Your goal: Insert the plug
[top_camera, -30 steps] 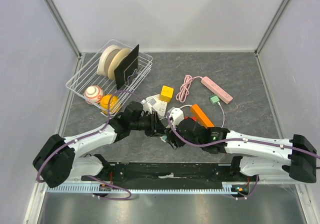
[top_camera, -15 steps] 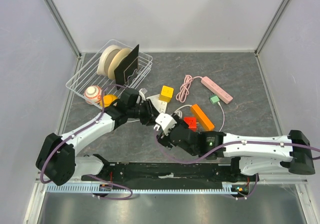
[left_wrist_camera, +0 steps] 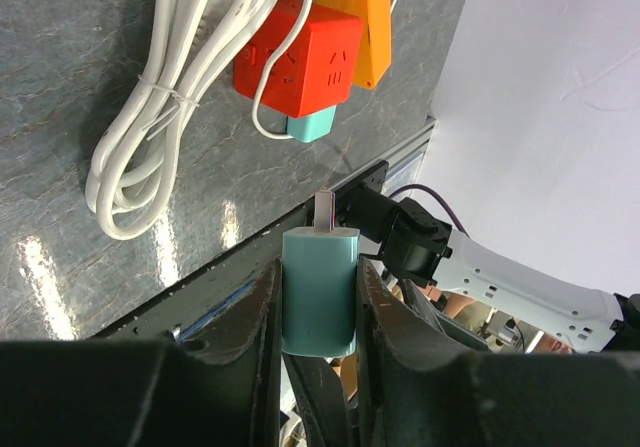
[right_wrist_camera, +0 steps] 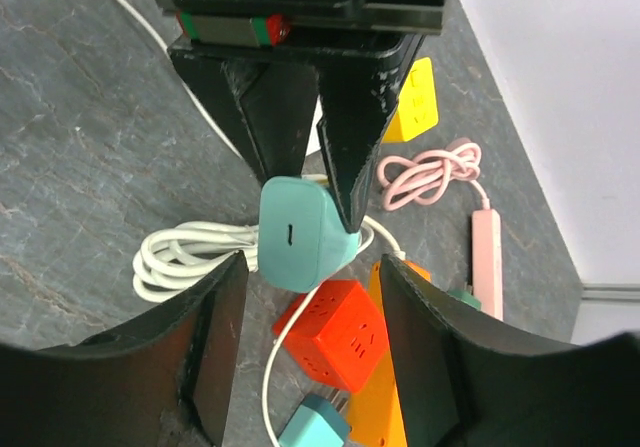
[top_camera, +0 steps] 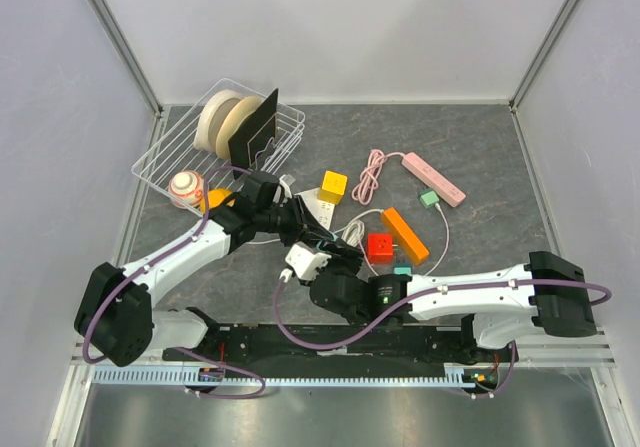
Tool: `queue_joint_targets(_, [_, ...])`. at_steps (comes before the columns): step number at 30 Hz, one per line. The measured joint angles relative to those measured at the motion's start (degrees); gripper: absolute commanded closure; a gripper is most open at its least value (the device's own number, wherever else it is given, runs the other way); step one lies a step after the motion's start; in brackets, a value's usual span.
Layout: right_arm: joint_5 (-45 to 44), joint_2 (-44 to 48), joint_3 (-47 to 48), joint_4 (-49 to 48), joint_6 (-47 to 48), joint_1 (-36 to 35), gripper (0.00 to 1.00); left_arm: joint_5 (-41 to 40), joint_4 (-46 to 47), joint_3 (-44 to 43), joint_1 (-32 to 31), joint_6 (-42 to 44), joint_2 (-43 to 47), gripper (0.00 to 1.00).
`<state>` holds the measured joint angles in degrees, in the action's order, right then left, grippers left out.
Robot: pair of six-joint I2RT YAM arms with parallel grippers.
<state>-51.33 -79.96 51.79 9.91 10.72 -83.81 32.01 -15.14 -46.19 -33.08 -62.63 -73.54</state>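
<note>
Aloft, left jaws pinching teal plug (left_wrist_camera: pixel 319 289), right jaws apart

the small teal plastic plug (left_wrist_camera: pixel 320 287), a rounded block with flat metal prongs (left_wrist_camera: pixel 325 207) at one end, is up off the dark grey stone-look table (right_wrist_camera: pixel 80 167). it is pinched on two sides by the black fingers (left_wrist_camera: pixel 255 317) of the left gripper (right_wrist_camera: pixel 308 202), with its prongs pointing out past the fingertips. the red cube-shaped socket block (right_wrist_camera: pixel 335 335) rests on the table beyond it with its slotted faces showing, not touching the plug.
</note>
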Motion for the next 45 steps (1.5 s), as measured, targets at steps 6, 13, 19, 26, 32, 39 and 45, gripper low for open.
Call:
queue_joint_targets(6, [-2.4, -2.5, 0.0, -4.8, 3.3, 0.0, 0.44, 0.8, -0.2, 0.0, 0.0, -1.0, 0.0, 0.98])
queue_joint_targets(13, [-3.7, -6.1, 0.0, -6.0, 5.1, -0.2, 0.45, 1.0, -1.1, 0.0, 0.5, -1.4, 0.0, 0.98])
queue_joint_targets(19, [-6.4, -7.1, 0.0, -6.7, 6.4, -0.3, 0.76, 0.9, -1.5, -0.1, 0.6, -1.6, 0.0, 0.98])
queue_joint_targets(26, [-7.5, -7.8, 0.0, -7.7, 7.1, -0.5, 1.0, 0.9, -1.7, -0.2, 0.8, -1.9, 0.0, 0.63])
queue_joint_targets(32, [-5.9, -7.3, 0.0, -5.9, 4.3, -0.4, 1.0, 0.7, -3.1, -1.4, 2.2, -0.2, 0.2, 0.17])
queue_joint_targets(39, [-0.3, -2.7, 0.0, -1.0, -2.8, 1.6, 1.0, -6.6, -7.7, -9.9, 6.0, 8.8, 1.0, 0.13])
queue_joint_targets(45, [9.5, 1.5, 0.0, 1.4, -12.3, 9.7, 1.0, -16.4, -9.2, -15.5, 7.4, 20.0, 0.6, 0.1])
